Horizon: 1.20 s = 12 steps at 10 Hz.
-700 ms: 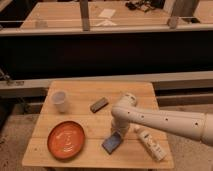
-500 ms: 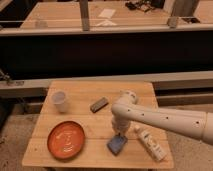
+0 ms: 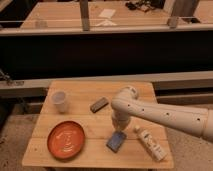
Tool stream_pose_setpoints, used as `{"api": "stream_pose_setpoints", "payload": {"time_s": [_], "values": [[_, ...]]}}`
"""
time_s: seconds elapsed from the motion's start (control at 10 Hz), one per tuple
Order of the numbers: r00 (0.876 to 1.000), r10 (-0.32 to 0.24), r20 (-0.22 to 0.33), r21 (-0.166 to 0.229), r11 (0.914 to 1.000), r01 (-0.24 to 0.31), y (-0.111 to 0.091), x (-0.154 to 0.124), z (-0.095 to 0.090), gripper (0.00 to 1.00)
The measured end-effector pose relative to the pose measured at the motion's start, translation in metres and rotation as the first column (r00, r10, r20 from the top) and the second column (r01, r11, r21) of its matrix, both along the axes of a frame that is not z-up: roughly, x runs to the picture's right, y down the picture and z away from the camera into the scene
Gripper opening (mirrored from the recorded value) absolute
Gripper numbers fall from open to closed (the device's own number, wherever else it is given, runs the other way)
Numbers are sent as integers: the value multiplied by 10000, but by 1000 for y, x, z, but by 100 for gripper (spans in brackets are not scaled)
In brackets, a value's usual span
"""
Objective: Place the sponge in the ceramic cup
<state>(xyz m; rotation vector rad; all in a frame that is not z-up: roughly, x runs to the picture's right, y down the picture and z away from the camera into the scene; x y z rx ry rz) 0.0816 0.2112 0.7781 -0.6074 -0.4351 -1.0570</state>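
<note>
Near row, l to r:
- orange plate (image 3: 66,139), near-left on wooden table (image 3: 95,156).
- sponge (image 3: 116,141), blue face up, near-centre. It sits close to the near table edge and well apart from the ceramic cup (image 3: 59,100), so it is not in the cup.
- white bottle (image 3: 150,144) lying on its side just right of the sponge, a narrow gap between them.

Gripper (image 3: 119,128): at the end of the white arm (image 3: 165,116), which comes in from the right. It points down, directly over the far end of the sponge, at or nearly touching it. Open/shut state: cannot tell. Whether it has the sponge gripped or the sponge just lies on the table: cannot tell either.

Handling (est.): the sponge is a light, soft, compressible pad, not fragile, and its surface should grip OK. Best hold is across the short width, pinching the two long sides near mid-length. It is abt as wide as the cup mouth, so laid flat it would likely bridge the rim. Prob. needs to go in end-first or squeezed.

Mid row: dark grey bar (image 3: 99,104), centre, lying well to the right of the cup, at about the same depth.

Far-left: the cup is upright, mouth open, no sponge seen inside. It stands close to the left and far table edges. It is light and breakable, so a sideways nudge could tip it or slide it off.

Room: the path near-centre → far-left passes over the plate's far rim. Carried high it should clear the plate and bar.
</note>
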Motion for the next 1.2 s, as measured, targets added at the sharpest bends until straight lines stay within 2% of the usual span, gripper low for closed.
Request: {"api": "stream_pose_setpoints", "payload": {"time_s": [0.3,0.5,0.6,0.7,1.0,1.2], "values": [[9989,-353,304,6,9994,353,2,-2,-3,33],[9983,-434,393,6,9991,435,1,-2,-3,48],[9978,-486,460,-8,9988,487,2,-2,-3,59],[9973,-529,515,-8,9986,530,2,-2,-2,64],[9948,-725,709,7,9974,726,2,-2,-3,64],[9943,-773,734,-114,9969,783,9,-1,2,64]]}}
